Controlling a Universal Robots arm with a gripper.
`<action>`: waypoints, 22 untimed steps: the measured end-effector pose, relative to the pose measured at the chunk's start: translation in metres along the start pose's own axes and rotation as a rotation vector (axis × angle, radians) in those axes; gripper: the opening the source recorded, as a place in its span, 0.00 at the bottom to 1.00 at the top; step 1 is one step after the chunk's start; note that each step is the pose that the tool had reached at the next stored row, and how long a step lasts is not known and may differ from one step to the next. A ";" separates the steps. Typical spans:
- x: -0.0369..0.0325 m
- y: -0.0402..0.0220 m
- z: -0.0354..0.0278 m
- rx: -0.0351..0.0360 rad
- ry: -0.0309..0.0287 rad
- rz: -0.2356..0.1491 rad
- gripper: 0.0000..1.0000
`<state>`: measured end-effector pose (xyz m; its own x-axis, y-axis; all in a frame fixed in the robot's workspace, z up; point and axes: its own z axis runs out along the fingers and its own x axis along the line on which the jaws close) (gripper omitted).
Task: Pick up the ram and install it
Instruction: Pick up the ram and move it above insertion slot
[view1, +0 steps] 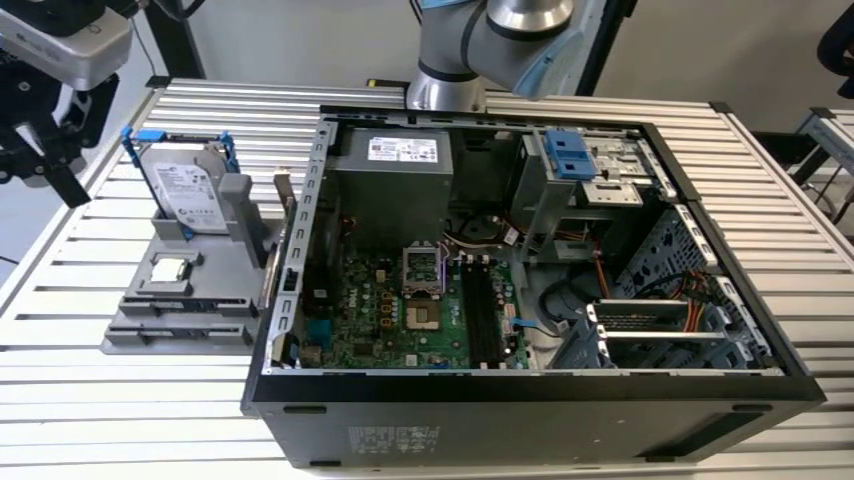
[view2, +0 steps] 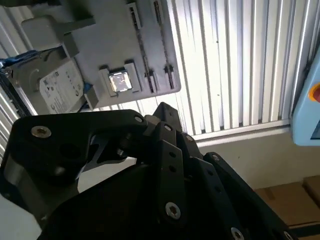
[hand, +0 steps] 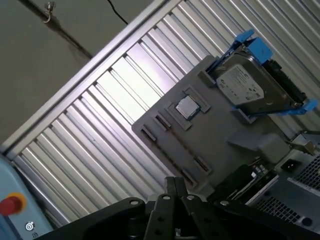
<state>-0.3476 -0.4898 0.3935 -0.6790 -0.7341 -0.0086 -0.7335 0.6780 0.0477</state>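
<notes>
Frankly, my gripper (view1: 38, 140) hangs near the tray (view1: 220, 275); it is closed, but I cannot tell whether the ram is installed.

The slatted table (view1: 147, 420) is bare at its near corner on the exterior view's left. The gray holder (view1: 180, 320) stands by that left edge, with only a narrow gap to the computer case (view1: 534, 405). At the holder's far end, the upright hard drive (view1: 187, 195) is the tallest obstacle. The gripper (view1: 40, 160) hangs beside it, apart. Inside the case the motherboard (view1: 380, 310) is open from above. The power supply (view1: 394, 185), drive cage (view1: 587, 165) and cables (view1: 567, 300) crowd its far and right sides.
</notes>
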 end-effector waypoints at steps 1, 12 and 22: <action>0.0000 0.0000 0.0000 -0.0001 0.0009 -0.017 0.00; 0.0002 0.0002 0.0000 -0.0017 0.0101 -0.209 0.00; 0.0003 0.0004 0.0000 0.0172 0.0019 -0.309 0.00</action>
<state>-0.3480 -0.4898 0.3935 -0.4235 -0.9057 -0.0182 -0.9057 0.4230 0.0262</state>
